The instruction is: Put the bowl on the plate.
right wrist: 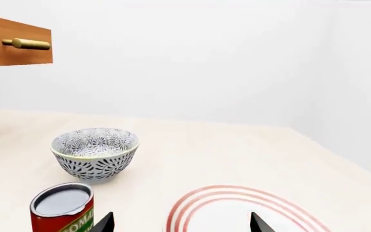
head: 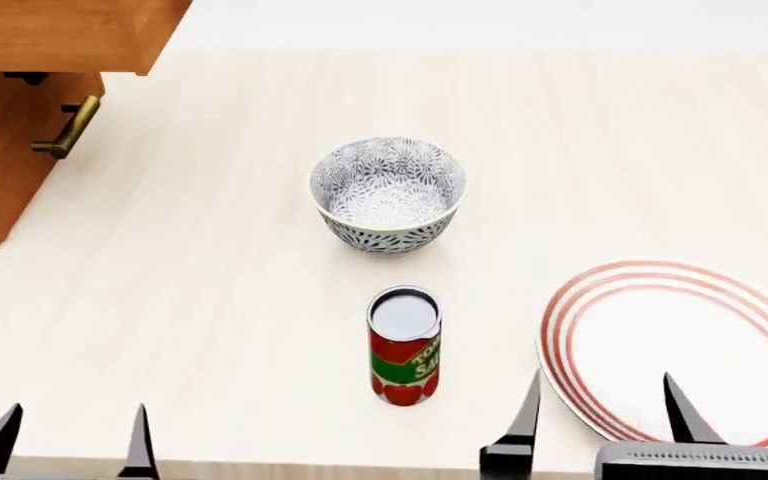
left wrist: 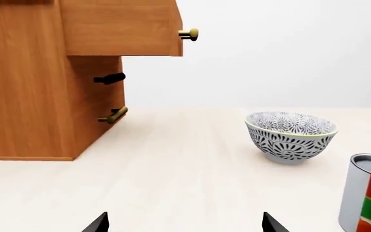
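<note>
The bowl (head: 387, 193), white with a dense grey pattern, stands upright near the middle of the table, also in the left wrist view (left wrist: 291, 136) and the right wrist view (right wrist: 95, 153). The plate (head: 678, 350), white with red rings, lies flat at the front right (right wrist: 237, 212). My right gripper (head: 600, 415) hangs open over the plate's near edge, nothing between its fingers. My left gripper (head: 71, 442) is open at the front left, far from the bowl, empty.
A red tomato-sauce can (head: 404, 345) stands upright in front of the bowl, between the grippers (left wrist: 366, 193) (right wrist: 63, 210). A wooden cabinet (head: 11, 130) with brass handles and an open drawer (left wrist: 121, 29) occupies the far left. A white wall stands behind the table.
</note>
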